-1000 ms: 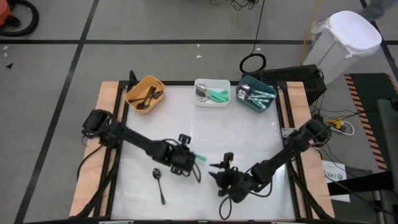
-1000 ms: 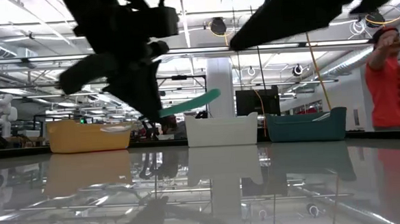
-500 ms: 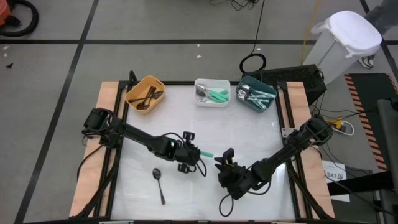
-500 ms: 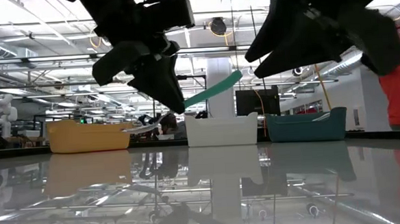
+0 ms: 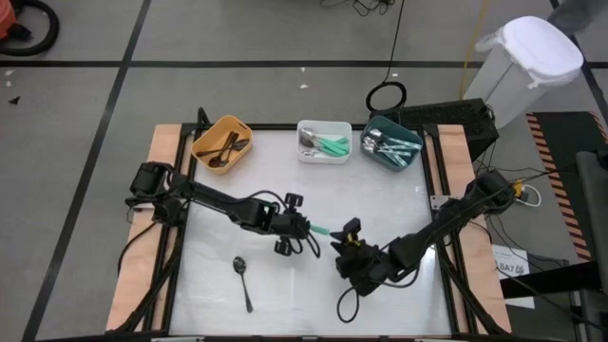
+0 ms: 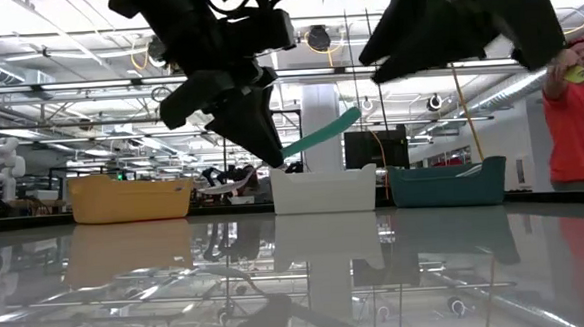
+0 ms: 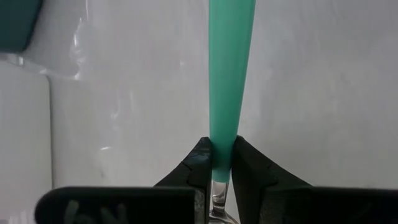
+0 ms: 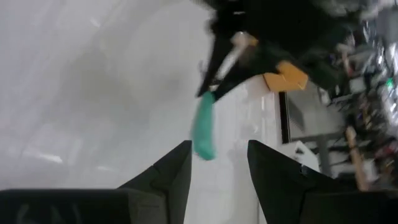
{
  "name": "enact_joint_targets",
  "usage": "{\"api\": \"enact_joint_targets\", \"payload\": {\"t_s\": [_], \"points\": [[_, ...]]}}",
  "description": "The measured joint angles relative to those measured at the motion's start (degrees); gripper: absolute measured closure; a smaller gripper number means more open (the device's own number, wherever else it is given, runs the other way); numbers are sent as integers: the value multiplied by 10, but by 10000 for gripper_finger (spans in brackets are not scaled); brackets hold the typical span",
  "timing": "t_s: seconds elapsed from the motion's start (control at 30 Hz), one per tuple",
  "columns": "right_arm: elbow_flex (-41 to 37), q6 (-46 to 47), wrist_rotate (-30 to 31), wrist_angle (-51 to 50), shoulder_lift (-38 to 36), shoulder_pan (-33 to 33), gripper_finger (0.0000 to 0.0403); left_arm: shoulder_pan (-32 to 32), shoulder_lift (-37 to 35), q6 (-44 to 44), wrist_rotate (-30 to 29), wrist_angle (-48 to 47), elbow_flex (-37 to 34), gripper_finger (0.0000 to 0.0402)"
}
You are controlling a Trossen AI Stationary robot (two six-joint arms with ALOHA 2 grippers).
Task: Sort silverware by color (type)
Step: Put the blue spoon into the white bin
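A mint-green-handled spoon point(image 5: 321, 231) hangs over the middle of the table, with my left gripper point(image 5: 306, 231) shut on it. Its green handle point(image 6: 321, 137) points toward the table's right. Its metal bowl point(image 6: 228, 182) shows below the fingers on the other side. My right gripper point(image 8: 217, 168) stands open just right of the handle's free end point(image 8: 203, 134), with nothing between its fingers. A silver spoon point(image 5: 243, 282) lies flat on the table near the front left. My left gripper pinches the narrow end of the green handle point(image 7: 222, 155), just above the metal neck, between its two fingers. The fingers slant down from the table's left, and the handle runs on forward past them. The spoon is lifted clear, its handle tilted upward toward the right.
Three bins stand along the far edge: an orange one point(image 5: 221, 142) with dark spoons, a white one point(image 5: 323, 141) with green-handled spoons, and a teal one point(image 5: 391, 144) with silver spoons. A person in red point(image 6: 580, 118) stands beyond the table at the right.
My left gripper has carried the green-handled spoon toward the table's right, and its handle has tipped up a little. My right gripper has rolled about its own axis and has risen slightly, toward the handle's free end.
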Motion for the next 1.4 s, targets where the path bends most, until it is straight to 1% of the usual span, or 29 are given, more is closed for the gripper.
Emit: {"api": "enact_joint_targets", "payload": {"t_s": [0.13, 0.23, 0.33, 0.4, 0.57, 0.67, 0.77, 0.87, 1.03, 1.13, 1.3, 1.4], "points": [[0, 67, -20, -31, -36, -14, 249, 5, 0, 26, -1, 30, 0, 364], [0, 120, -30, -46, -53, -31, 249, 5, 0, 48, -19, 43, 11, 364], [0, 161, -30, -62, -56, -45, 249, 5, 0, 52, -42, 46, 25, 364], [0, 175, -30, -67, -55, -48, 249, 5, 0, 49, -45, 43, 27, 364], [-3, 193, -32, -46, -55, -55, 249, 5, 1, 26, -47, 47, 29, 364], [-3, 205, -57, -35, -55, -56, 249, 5, 2, 10, -48, 44, 29, 364], [-3, 236, -79, -27, -55, -57, 250, 3, 2, -7, -50, 44, 29, 364], [-3, 278, -78, -26, -55, -60, 250, -6, 2, -18, -51, 47, 29, 364], [-3, 308, -77, -22, -55, -62, 250, -29, 2, -32, -55, 56, 29, 364], [-3, 328, -80, -21, -55, -63, 250, -41, 2, -49, -80, 53, 29, 364], [-3, 353, -129, 6, -44, -67, 250, -57, 2, -86, -87, 55, 29, 364], [-3, 355, -134, 24, -31, -68, 250, -65, 2, -99, -90, 55, 29, 364]]}}
